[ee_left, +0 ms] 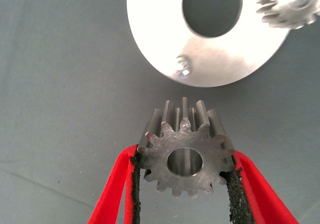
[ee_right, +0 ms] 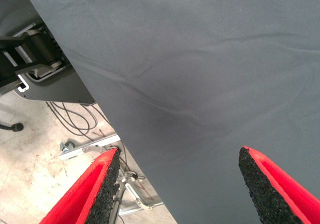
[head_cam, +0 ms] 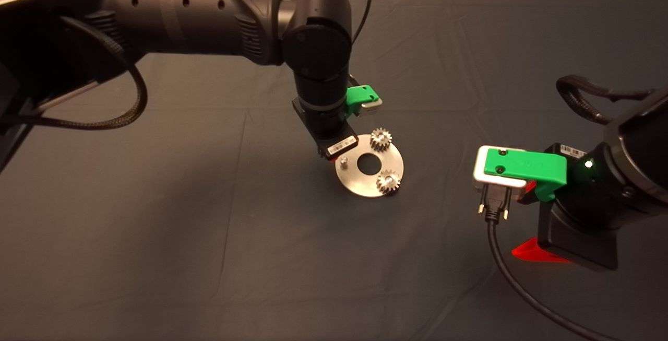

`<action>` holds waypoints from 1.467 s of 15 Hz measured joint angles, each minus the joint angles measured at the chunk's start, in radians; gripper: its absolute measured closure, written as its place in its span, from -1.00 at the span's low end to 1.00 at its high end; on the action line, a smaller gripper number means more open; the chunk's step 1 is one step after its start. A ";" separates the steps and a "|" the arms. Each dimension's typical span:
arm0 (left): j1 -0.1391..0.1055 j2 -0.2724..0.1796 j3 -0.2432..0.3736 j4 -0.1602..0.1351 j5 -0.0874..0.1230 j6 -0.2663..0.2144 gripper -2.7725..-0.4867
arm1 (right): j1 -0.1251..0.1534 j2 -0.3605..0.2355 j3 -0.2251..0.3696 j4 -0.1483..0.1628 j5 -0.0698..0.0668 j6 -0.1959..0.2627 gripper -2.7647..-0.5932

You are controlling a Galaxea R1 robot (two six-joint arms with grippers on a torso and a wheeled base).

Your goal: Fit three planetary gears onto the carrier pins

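Observation:
A shiny round disc (head_cam: 360, 178) with a large centre hole lies mid-mat. Two planetary gears (head_cam: 381, 139) (head_cam: 388, 181) sit on it, at its far side and its near right side. One of the carrier pins (head_cam: 343, 162) stands bare on the disc's left part, also seen in the left wrist view as a bare stud (ee_left: 183, 67). My left gripper (ee_left: 186, 159) is shut on a third gear (ee_left: 186, 134), held by its toothed sides just short of the disc's rim (ee_left: 150, 49), bore facing the camera. In the head view the left wrist hides this gear.
My right gripper (ee_right: 177, 184) waits open over the mat's right side, its green housing (head_cam: 524, 167) well clear of the disc. Its black cable (head_cam: 501, 262) trails to the lower right. Beyond the mat edge are floor, cables and a metal frame (ee_right: 90, 146).

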 joint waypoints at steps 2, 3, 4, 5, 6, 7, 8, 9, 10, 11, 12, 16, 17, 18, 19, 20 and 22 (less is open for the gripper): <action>-0.001 0.012 0.003 0.001 -0.001 -0.003 0.65 | 0.000 0.000 0.000 0.000 0.000 0.000 -0.07; -0.001 0.015 0.004 0.001 -0.001 -0.003 0.65 | 0.000 0.000 0.000 0.000 0.000 0.000 -0.07; -0.001 0.017 0.004 0.004 0.000 -0.004 0.65 | 0.000 0.000 0.000 0.000 0.000 0.000 -0.07; -0.001 0.020 0.004 0.005 0.000 -0.006 0.65 | 0.000 0.000 0.000 0.000 0.000 0.000 -0.07; -0.001 0.024 0.004 0.008 0.000 -0.008 0.65 | 0.000 0.001 0.000 0.000 0.000 0.000 -0.07; -0.001 0.027 0.004 0.013 0.000 -0.015 0.65 | 0.000 0.002 0.000 0.000 0.000 0.000 -0.07; -0.001 0.028 0.005 0.020 -0.001 -0.019 0.65 | 0.000 0.002 0.000 0.000 0.000 0.000 -0.07; -0.001 0.028 0.005 0.031 0.000 -0.022 0.65 | 0.000 0.002 0.000 0.000 0.000 0.000 -0.07; -0.001 0.028 0.005 0.038 0.000 -0.023 0.65 | 0.000 0.002 0.000 0.000 0.000 0.000 -0.07; -0.001 0.030 0.006 0.046 0.000 -0.025 0.65 | 0.000 0.002 0.000 0.000 0.000 0.000 -0.07; -0.001 0.033 0.006 0.058 0.000 -0.026 0.65 | 0.000 0.002 0.000 0.000 0.000 0.000 -0.07; 0.005 0.041 0.006 0.102 0.000 -0.027 0.65 | 0.000 0.002 0.000 0.000 0.000 0.000 -0.07; 0.010 0.041 0.006 0.107 0.000 -0.027 0.65 | 0.000 0.002 0.000 0.000 0.000 0.000 -0.07; 0.016 0.041 0.006 0.114 0.000 -0.029 0.65 | 0.000 0.002 0.000 0.000 0.000 0.000 -0.07; 0.019 0.041 0.006 0.117 0.000 -0.029 0.65 | 0.000 0.002 0.000 0.000 0.000 0.000 -0.07; 0.023 0.042 0.006 0.119 0.000 -0.029 0.65 | 0.000 0.002 0.000 0.000 0.000 0.000 -0.07; 0.031 0.048 0.006 0.124 -0.001 -0.029 0.65 | 0.000 0.002 0.001 0.000 0.000 0.000 -0.07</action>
